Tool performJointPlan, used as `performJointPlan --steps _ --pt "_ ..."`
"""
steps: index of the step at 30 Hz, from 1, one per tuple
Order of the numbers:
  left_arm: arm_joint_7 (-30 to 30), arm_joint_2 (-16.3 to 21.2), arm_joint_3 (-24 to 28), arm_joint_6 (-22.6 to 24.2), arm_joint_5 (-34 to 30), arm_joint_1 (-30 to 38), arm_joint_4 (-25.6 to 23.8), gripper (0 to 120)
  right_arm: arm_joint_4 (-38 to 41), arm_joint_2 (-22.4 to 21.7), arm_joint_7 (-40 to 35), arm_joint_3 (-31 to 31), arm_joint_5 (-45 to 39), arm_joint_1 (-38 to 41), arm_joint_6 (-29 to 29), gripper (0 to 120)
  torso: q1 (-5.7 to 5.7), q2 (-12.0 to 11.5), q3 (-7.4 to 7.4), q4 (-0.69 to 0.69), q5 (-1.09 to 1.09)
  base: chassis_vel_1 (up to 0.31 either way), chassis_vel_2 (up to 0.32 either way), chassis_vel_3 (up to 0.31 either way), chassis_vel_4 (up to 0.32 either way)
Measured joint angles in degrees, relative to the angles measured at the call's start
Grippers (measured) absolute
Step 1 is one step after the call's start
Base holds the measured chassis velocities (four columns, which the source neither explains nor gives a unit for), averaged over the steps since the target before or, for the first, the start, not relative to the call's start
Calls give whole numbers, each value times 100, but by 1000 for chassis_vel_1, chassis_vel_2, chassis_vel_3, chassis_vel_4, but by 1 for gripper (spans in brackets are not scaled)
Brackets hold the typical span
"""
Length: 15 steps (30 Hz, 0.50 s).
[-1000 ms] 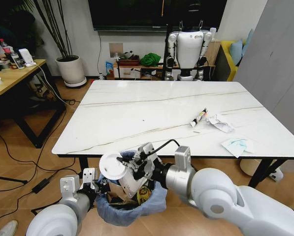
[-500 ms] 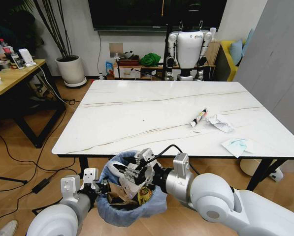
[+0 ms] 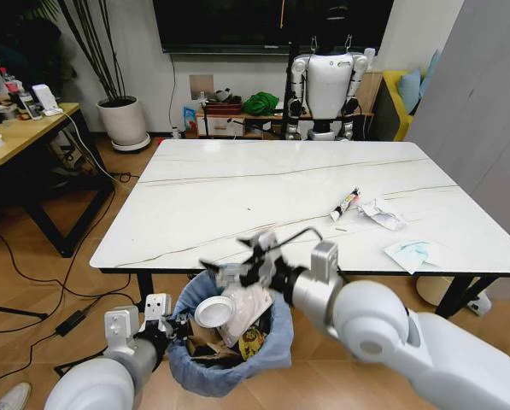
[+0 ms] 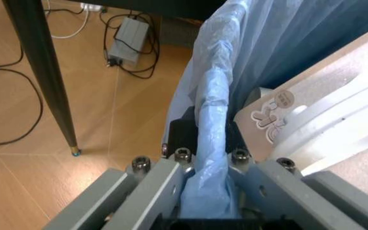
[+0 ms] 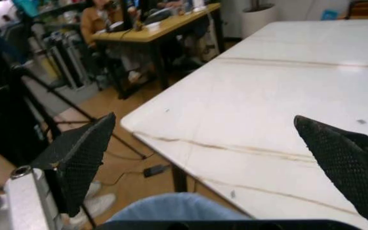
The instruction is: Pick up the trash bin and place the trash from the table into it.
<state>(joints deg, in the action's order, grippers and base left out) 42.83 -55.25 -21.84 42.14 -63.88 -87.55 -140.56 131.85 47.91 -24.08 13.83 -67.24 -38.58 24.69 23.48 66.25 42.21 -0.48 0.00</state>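
Two grippers at work: left gripper [image 4: 206, 201] pinches the blue-bagged round trash bin's [image 3: 229, 359] rim below the white marble bench [image 3: 263, 196] edge — right gripper [image 3: 246, 263] hovers above, fingers spread. Hold the bin steady; white tube [image 3: 345, 204] and crumpled tissue [image 3: 381, 213] remain.

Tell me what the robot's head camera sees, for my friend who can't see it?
The right gripper, fingers open, hangs over the trash bin, which the left gripper holds by its rim below the table edge. A white cup lies on top in the bin. A tube, crumpled paper and a mask lie on the table.
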Motion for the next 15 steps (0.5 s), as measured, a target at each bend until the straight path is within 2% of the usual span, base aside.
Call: performJointPlan --steps 4,7,15 --pt "-6 0 -46 0 0 -39 -33 0 -57 59 -484 -443 -381 -52 130 100 0 0 0 -1 0 0 0 0 0" --pt "-14 1 -81 0 0 -69 -61 0 -193 69 -755 -1037 -590 -191 275 100 0 0 0 -2 0 0 0 0 0" --pt "-87 70 -159 0 -2 -94 -117 0 -856 284 -1176 -1582 -520 -371 366 100 0 0 0 -1 1 0 0 0 0"
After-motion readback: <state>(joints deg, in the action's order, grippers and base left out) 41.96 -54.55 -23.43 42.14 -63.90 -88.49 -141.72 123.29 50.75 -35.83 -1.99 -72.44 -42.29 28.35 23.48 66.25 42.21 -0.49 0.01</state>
